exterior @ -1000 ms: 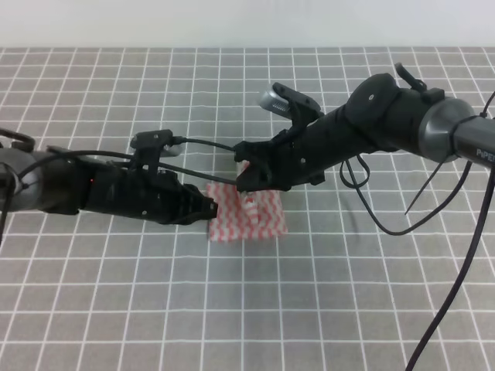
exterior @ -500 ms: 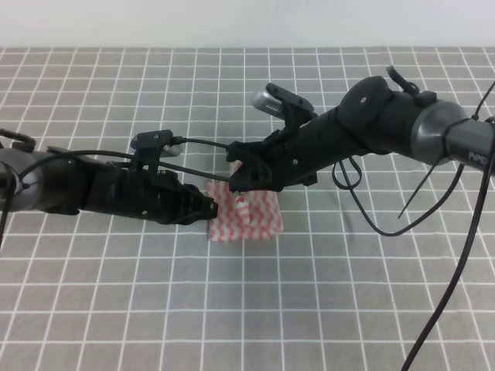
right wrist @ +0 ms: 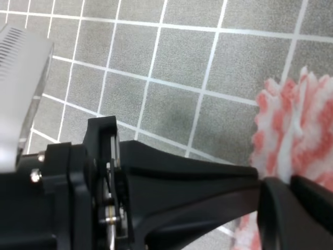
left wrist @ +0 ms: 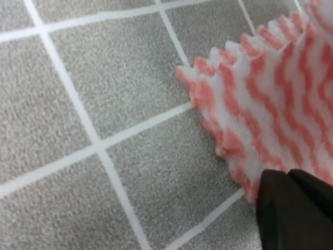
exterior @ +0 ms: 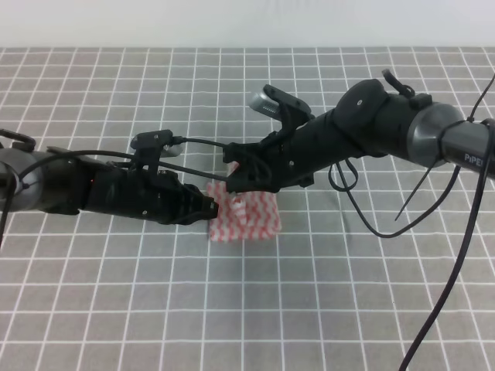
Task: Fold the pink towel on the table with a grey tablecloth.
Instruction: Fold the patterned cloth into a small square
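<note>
The towel (exterior: 246,217) is lying near the middle of the desk (exterior: 325,309), folded into a small bunched rectangle on the grey checked cloth. Both arms are reaching in low from opposite sides and meeting at it.

The left pincer (exterior: 209,207) is pressing against the towel's left edge. In the left wrist view its two dark fingertips (left wrist: 291,208) are sitting tight together over the pinked border of the towel (left wrist: 270,104), with no gap showing between them, so it is closed on the towel's edge. A corner of the cloth is spreading flat onto the desk (left wrist: 104,78) beside it.

The right pincer (exterior: 241,179) is down on the towel's upper left corner, just above the left one. In the right wrist view its dark tips (right wrist: 296,208) are closing together against the towel (right wrist: 291,120), gripping a raised fold of it, with the left arm's black body (right wrist: 156,182) crossing directly beneath.
</note>
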Controlling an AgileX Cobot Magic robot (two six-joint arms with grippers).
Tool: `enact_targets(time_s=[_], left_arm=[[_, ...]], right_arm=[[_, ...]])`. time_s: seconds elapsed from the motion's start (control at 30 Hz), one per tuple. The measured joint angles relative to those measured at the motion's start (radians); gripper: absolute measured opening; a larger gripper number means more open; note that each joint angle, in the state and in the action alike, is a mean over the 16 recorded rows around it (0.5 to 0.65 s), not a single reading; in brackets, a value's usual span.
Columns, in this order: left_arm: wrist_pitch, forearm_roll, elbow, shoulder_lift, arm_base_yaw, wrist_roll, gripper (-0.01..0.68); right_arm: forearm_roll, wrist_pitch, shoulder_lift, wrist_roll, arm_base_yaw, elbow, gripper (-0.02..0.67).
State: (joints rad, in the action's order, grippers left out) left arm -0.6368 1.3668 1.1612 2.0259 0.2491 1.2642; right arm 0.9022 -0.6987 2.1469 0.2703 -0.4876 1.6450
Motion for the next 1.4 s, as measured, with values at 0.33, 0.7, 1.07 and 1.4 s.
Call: enact_targets(time_s=[0.33, 0.7, 1.07, 1.4], left_arm=[[-0.010, 0.012, 0.000, 0.002, 0.000, -0.001, -0.004], [-0.019, 0.018, 0.000, 0.004, 0.000, 0.000, -0.004], [-0.026, 0.019, 0.000, 0.005, 0.000, 0.002, -0.004], [-0.030, 0.021, 0.000, 0.002, 0.000, 0.005, -0.003]], right_arm=[[-0.004, 0.009, 0.001, 0.000, -0.014, 0.000, -0.015], [-0.045, 0.030, 0.002, -0.009, -0.019, 0.000, -0.015], [-0.082, 0.041, 0.005, -0.027, -0.019, 0.000, -0.015], [-0.069, 0.035, 0.007, -0.027, -0.019, 0.000, -0.015]])
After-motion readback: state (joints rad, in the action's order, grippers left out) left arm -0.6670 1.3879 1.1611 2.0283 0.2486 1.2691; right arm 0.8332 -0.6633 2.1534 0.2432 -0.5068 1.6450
